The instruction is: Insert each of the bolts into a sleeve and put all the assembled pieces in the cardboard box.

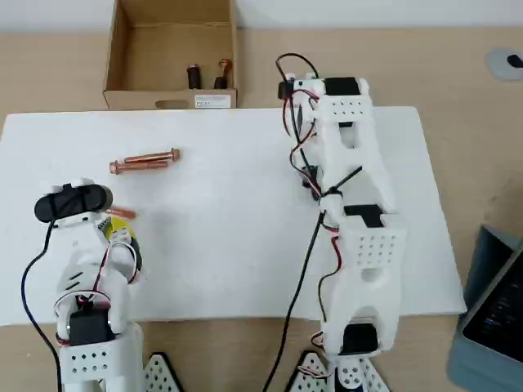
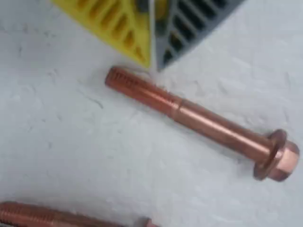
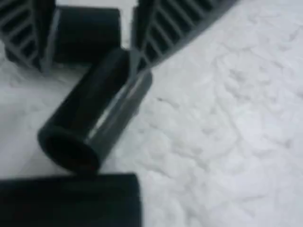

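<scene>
Two assembled pieces [image 1: 194, 76] stand in the cardboard box [image 1: 122, 49] at the upper left of the high view. Below the box, left of centre, you have a pair of bolts [image 1: 151, 155] lying side by side on the white mat [image 1: 229, 245] that covers your counter [image 1: 458, 65]. A single bolt [image 1: 122, 212] lies at the lower left, just beside your left arm.

From the left wrist, that single bolt [image 2: 189, 118] lies flat on the mat. Its threaded end is just beside your left end effector [image 2: 152, 59], whose yellow and grey fingers are closed tip to tip on nothing. Part of another bolt [image 2: 28, 215] lies near it.

Your right end effector [image 3: 92, 61] is open. Its dark fingers stand either side of a black sleeve [image 3: 87, 33], with a sliver of gap at one finger. A second sleeve [image 3: 94, 118] lies tilted just beside it on the mat.
</scene>
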You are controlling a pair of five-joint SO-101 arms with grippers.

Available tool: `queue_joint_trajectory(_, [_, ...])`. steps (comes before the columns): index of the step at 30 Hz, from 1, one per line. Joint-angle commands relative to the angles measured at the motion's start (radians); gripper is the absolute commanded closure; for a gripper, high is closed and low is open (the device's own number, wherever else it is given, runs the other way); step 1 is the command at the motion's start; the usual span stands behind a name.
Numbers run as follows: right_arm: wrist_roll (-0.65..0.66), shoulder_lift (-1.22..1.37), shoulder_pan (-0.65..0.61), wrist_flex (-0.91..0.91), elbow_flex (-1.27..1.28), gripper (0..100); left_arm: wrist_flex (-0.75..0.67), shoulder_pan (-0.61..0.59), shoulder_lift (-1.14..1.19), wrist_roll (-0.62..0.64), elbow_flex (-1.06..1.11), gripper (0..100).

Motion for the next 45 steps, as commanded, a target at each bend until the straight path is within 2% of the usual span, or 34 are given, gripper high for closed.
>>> queue_joint_trajectory(1, [-0.008,0.004,-0.004,-0.023,-0.042,86.5,0.006,-0.003,-0.004,-0.005,0.012,100])
queue_joint_trajectory(8, [-0.008,0.016,-0.050,-0.032,-0.076,86.5,0.006,-0.003,-0.004,-0.005,0.012,100])
queue_joint_trajectory(19, [-0.035,0.136,-0.050,-0.026,-0.125,86.9,0.006,-0.003,-0.004,-0.005,0.012,100])
queue_joint_trajectory(25, [-0.031,0.156,-0.056,-0.023,-0.127,99.3,0.006,-0.003,-0.004,-0.005,0.012,100])
queue_joint_trajectory(29, [-0.028,0.153,-0.061,0.048,-0.162,98.8,0.006,-0.003,-0.004,-0.005,0.012,100])
queue_joint_trajectory(35, [-0.032,0.150,-0.070,0.138,-0.351,98.8,0.006,-0.002,-0.004,-0.006,0.012,100])
queue_joint_trajectory(45, [-0.035,-0.085,-0.116,0.138,-0.380,98.8,0.006,0.015,-0.004,-0.011,0.012,100])
